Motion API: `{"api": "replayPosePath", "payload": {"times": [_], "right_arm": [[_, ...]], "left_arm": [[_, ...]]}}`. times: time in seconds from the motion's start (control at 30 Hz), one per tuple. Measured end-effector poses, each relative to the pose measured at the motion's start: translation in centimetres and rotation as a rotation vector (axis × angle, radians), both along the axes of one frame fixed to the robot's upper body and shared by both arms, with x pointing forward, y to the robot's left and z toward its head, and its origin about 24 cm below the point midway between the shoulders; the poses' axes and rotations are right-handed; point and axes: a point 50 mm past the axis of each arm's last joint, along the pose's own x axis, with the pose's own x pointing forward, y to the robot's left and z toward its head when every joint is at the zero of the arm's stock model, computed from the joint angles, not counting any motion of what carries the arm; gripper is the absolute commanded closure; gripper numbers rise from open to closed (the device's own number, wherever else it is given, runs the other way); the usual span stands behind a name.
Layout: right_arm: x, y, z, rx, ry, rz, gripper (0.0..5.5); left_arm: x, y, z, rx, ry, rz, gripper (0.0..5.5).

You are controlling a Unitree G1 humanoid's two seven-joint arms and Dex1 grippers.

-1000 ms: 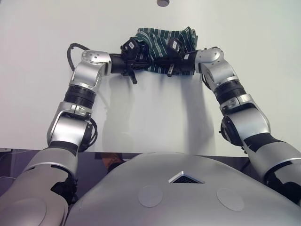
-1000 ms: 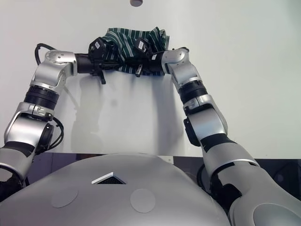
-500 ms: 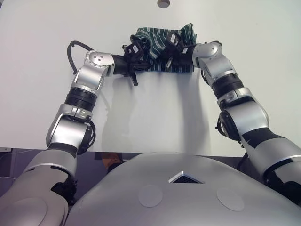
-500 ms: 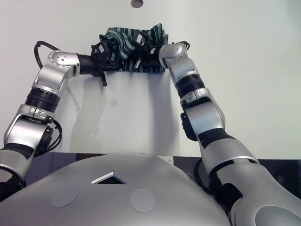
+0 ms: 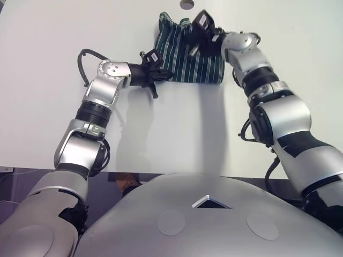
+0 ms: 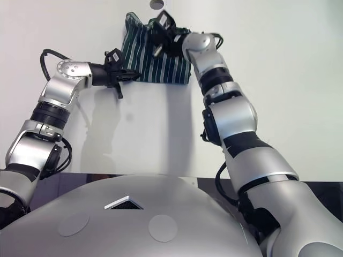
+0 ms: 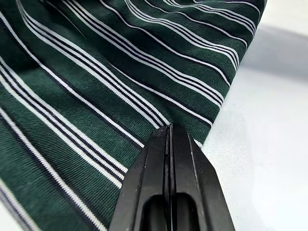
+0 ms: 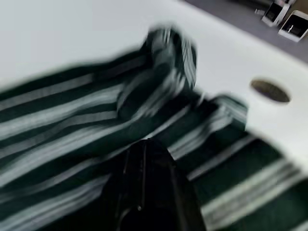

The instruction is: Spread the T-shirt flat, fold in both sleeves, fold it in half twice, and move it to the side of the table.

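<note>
While holding the left hand [image 7: 169,130] parked at the near-left hem of the T-shirt [image 5: 185,61], same spot as a second ago, keeps its fingers squeezed right together; can't tell whether pinching cloth in there or just pressing it onto the desk [image 5: 161,128]. Meanwhile has swung the right hand [image 8: 143,144] from the near edge, just beside the left one, way up to the far end of the cloth, close to the round hole [image 8: 269,90] in the desk. Looks narrow too, closed on a fold of striped fabric as best as can be made out, and fits with the shirt itself: gone from a scrunched low bundle to a taller, smoother panel stretching away from the robot, near edge unmoved. So basically anchoring one corner and dragging the rest open. Reads as the spreading-flat step, and only partway through: still rucked up at the far end around the right hand, no sleeves laid out anywhere. Still sitting on the far middle of the desk, nowhere near a side. Would guess at more outward tugging before any sleeve folding, and would keep an eye on that near corner slipping loose.
</note>
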Motion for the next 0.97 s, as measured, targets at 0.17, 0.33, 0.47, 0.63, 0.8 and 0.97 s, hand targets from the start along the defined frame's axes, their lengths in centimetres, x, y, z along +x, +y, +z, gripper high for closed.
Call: {"api": "replayPosePath", "payload": {"times": [0.17, 0.33, 0.47, 0.63, 0.8, 0.97], "right_arm": [[0.1, -1.0, -1.2, -0.024, 0.016, -0.199, 5.49], [-0.2, -9.3, -2.1, 0.127, 0.053, -0.651, 5.49], [-4.2, -22.3, -2.1, 0.245, -0.029, -1.312, 5.49], [-11.8, -30.2, -2.2, 0.004, -0.247, -1.77, 5.49], [-9.5, -24.6, 2.9, -0.175, -0.705, -1.426, 5.49], [-7.1, -12.0, 5.6, 0.148, -0.754, -1.17, 5.49]], "left_arm": [[1.3, 2.4, 6.3, -0.312, -0.022, 0.178, 5.5], [2.0, 3.4, 10.4, -0.513, -0.086, 0.283, 5.5], [1.9, 4.4, 9.7, -0.514, -0.078, 0.385, 5.5], [2.1, 4.8, 8.5, -0.516, -0.064, 0.505, 5.5], [2.9, 5.5, 7.3, -0.447, -0.19, 0.693, 5.5], [0.8, 2.7, 3.4, -0.328, -0.263, 0.759, 5.5]]}}
